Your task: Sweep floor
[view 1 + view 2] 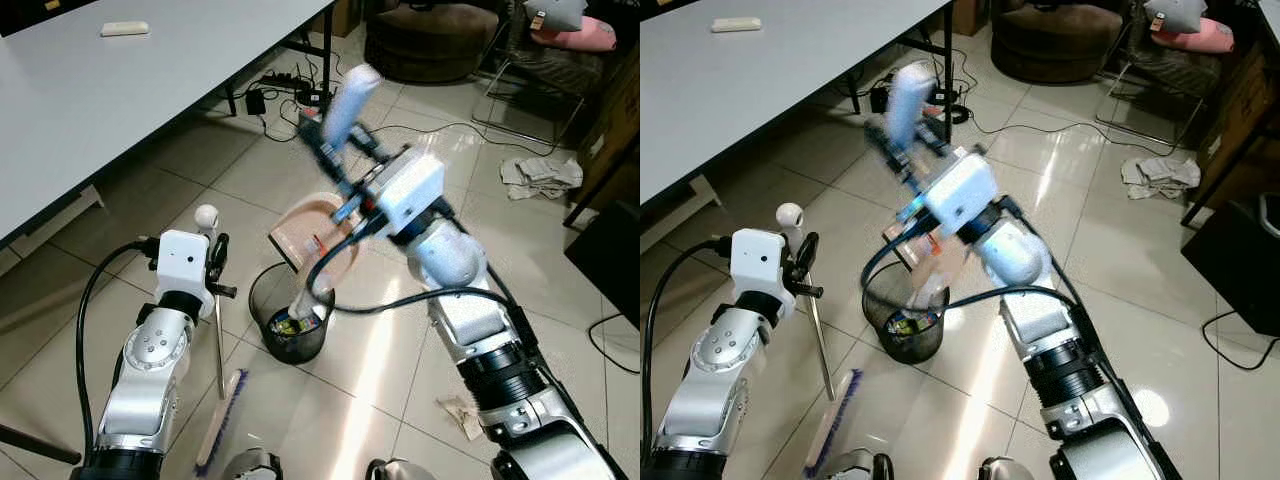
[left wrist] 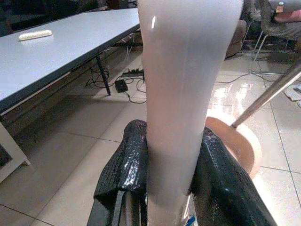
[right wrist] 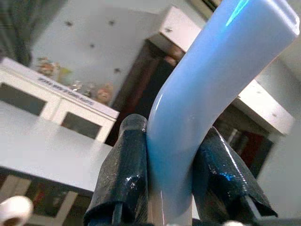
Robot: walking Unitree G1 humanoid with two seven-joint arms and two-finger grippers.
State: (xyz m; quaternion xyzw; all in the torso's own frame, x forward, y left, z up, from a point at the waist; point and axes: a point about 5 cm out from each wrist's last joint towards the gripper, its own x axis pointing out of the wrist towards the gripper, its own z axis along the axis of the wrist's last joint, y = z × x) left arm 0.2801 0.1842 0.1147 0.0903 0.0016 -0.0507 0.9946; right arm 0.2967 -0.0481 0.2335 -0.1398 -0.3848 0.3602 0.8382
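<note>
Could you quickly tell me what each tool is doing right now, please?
Left tool: shut on the broom handle.
Right tool: shut on the dustpan handle.

The floor [image 1: 250, 160] is laid with pale glossy tiles that mirror the ceiling light. A long grey worktop [image 1: 120, 90] on black legs runs along the left, with a small white bar [image 1: 124, 28] lying on it. Under its far end sit a power strip [image 1: 278, 78] and tangled black cables. Beyond stand a dark round pouffe [image 1: 430, 45], a chair with a pink cushion [image 1: 575, 38], and crumpled cloths [image 1: 540, 175] on the tiles.
</note>
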